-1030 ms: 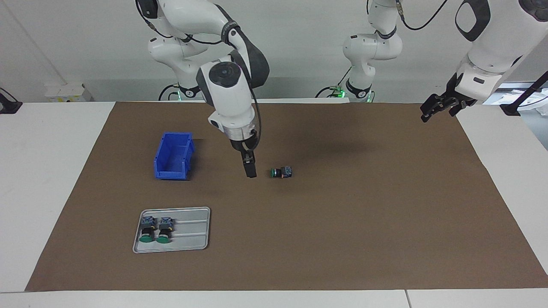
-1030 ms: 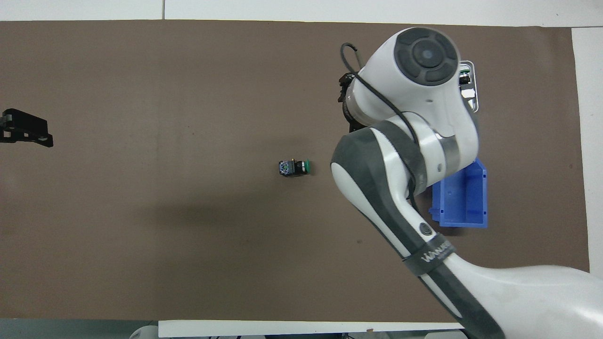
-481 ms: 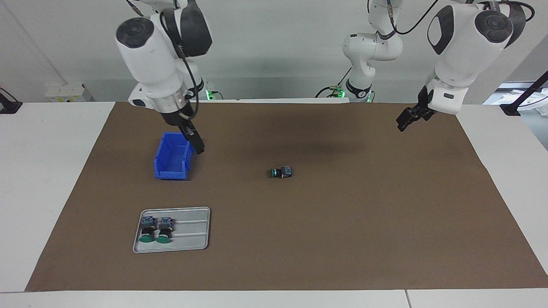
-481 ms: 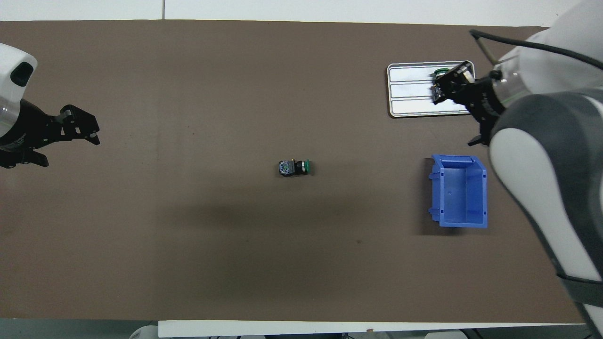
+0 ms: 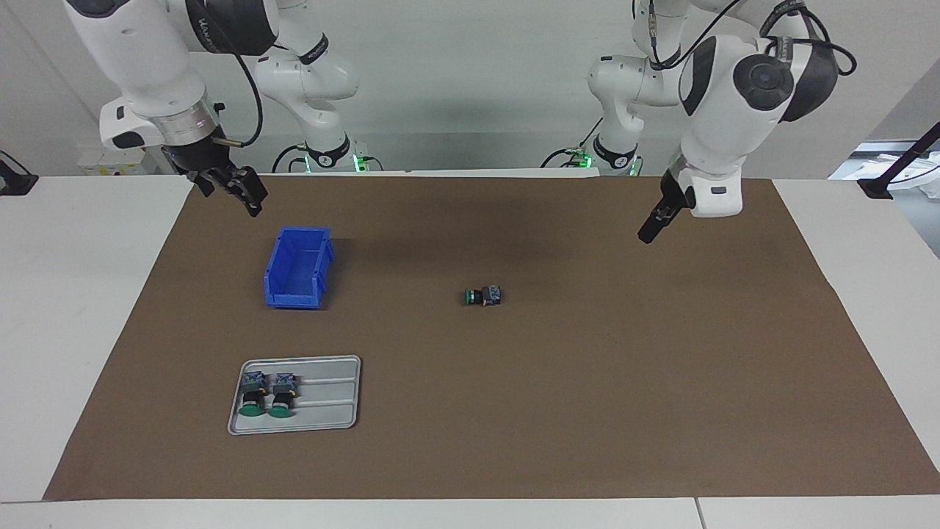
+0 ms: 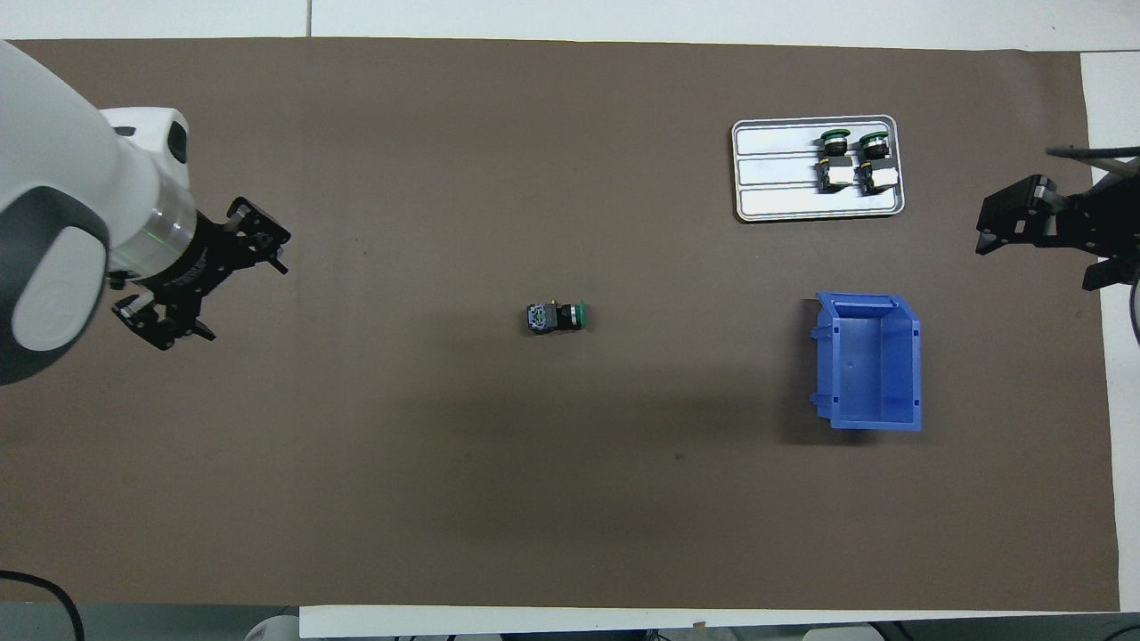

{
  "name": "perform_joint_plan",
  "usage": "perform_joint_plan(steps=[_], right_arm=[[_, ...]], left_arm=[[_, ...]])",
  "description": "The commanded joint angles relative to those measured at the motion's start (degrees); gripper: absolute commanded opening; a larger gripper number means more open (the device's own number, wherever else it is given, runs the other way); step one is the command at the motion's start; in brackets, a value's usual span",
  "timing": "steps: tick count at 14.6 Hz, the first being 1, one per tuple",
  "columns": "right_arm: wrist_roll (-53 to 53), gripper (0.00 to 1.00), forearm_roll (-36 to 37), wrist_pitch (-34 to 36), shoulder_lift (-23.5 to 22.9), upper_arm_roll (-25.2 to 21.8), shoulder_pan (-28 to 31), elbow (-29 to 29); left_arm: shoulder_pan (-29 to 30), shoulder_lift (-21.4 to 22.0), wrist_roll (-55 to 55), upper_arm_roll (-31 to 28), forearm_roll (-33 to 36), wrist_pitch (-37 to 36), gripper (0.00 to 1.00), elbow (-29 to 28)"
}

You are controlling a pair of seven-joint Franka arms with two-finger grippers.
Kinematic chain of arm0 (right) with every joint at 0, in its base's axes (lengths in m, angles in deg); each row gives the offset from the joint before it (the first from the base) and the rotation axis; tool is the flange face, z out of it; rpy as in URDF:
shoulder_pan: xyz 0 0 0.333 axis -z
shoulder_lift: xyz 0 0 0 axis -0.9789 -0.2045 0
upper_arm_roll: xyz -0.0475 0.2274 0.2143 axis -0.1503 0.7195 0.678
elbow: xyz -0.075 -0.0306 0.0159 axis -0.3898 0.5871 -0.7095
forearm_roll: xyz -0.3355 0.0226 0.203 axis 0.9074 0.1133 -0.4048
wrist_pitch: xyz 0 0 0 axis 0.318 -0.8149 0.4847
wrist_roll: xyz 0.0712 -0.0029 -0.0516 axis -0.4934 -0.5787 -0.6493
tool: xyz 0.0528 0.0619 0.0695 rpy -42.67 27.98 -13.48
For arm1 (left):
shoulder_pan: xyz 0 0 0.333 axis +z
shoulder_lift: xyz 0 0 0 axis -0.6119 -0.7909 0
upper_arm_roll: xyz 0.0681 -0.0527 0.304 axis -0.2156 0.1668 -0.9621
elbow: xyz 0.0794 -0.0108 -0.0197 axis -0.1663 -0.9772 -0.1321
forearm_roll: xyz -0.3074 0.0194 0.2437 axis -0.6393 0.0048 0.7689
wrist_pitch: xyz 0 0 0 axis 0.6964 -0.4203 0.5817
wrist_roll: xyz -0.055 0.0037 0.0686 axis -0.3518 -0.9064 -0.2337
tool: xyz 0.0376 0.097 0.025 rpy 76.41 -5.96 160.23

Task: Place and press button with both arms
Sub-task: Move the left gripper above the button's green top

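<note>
Button (image 5: 483, 296): you have it lying on its side near the middle of the brown mat (image 5: 587, 411), green cap toward the right arm's end, bare mat all round it.

Blue bin (image 5: 297, 267): open top, toward the right arm's end, well apart from the button.

Grey tray (image 5: 330, 419): farther from the robots than the bin, near the mat's edge; two spare buttons (image 5: 266, 393) lie side by side at its end.

Left end effector (image 5: 651, 228): raised over the mat at the left arm's end, jaws wide, holding nothing.

Right end effector (image 5: 235, 187): raised over the mat at the right arm's end, jaws wide, holding nothing.

White table (image 5: 73, 294): you see it bordering the mat on every side.
</note>
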Motion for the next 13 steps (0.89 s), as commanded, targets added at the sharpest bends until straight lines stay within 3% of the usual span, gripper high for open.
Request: perform_joint_plan(steps=[1, 7, 10, 13], right_arm=[[12.2, 0.98, 0.7, -0.1, 0.8, 0.1, 3.3, -1.5], [18.9, 0.98, -2.7, -2.4, 2.0, 0.1, 4.7, -4.0], [18.9, 0.99, -2.2, -1.9, 0.9, 0.1, 5.1, -2.3], [18.9, 0.99, -2.1, -1.3, 0.3, 0.1, 5.0, -1.8]], left_arm=[[-3.5, 1.0, 11.9, -0.5, -2.0, 5.1, 1.00, -4.4], [-13.5, -0.9, 34.0, -0.5, -5.7, 15.5, 1.00, -7.0], [-18.1, -5.0, 39.9, -0.5, -6.8, 18.1, 1.00, -6.5], [-18.7, -9.7, 42.4, -0.6, -10.0, 19.2, 0.99, -2.5]])
